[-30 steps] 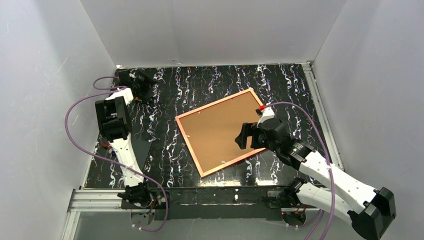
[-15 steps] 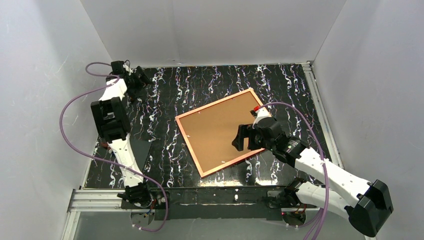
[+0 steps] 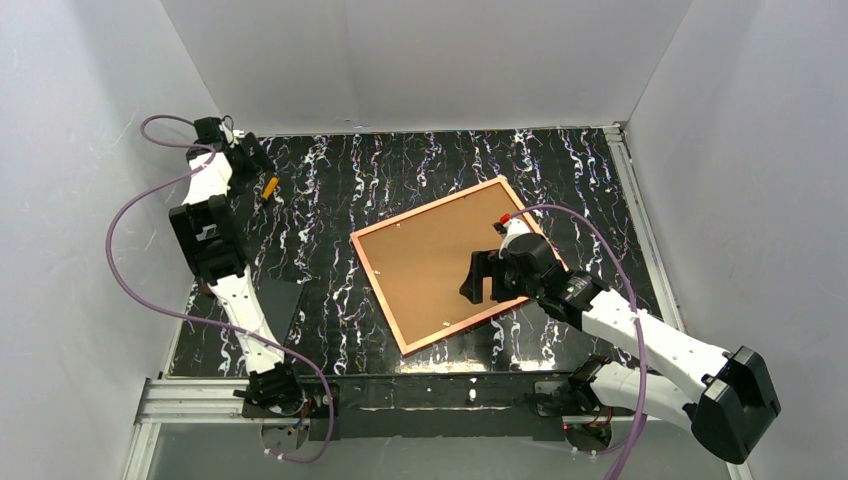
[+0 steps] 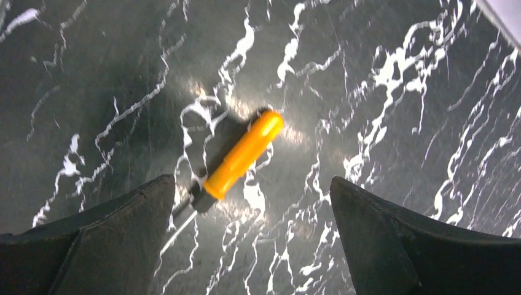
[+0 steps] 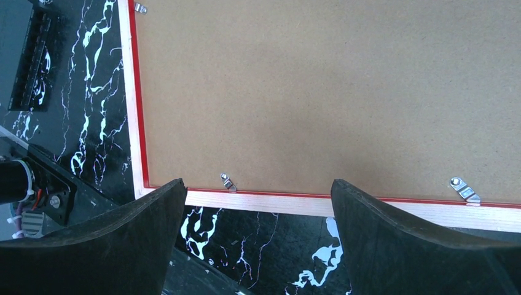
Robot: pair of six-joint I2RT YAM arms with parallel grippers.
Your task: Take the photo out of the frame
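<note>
The frame (image 3: 378, 295) lies face down in the middle of the black marbled table, its orange-pink rim around the photo's brown board back (image 3: 425, 260). The printed side is hidden. My right gripper (image 3: 478, 278) hovers open and empty over the frame's near right edge. In the right wrist view the rim (image 5: 276, 200) runs between my open fingers (image 5: 258, 184), with the brown back (image 5: 319, 92) beyond it and small metal clips (image 5: 228, 181) (image 5: 465, 189) on it. My left gripper (image 3: 250, 160) is open and empty at the far left corner.
An orange-handled screwdriver (image 3: 269, 187) lies on the table under my left gripper (image 4: 252, 184), seen in the left wrist view (image 4: 244, 153). A dark flat plate (image 3: 285, 305) lies near the left arm. White walls close in three sides. A metal rail (image 3: 200, 395) runs along the near edge.
My left gripper has drawn back toward the far left corner, uncovering the orange screwdriver. My right gripper has shifted a little left over the frame. The frame has not moved.
</note>
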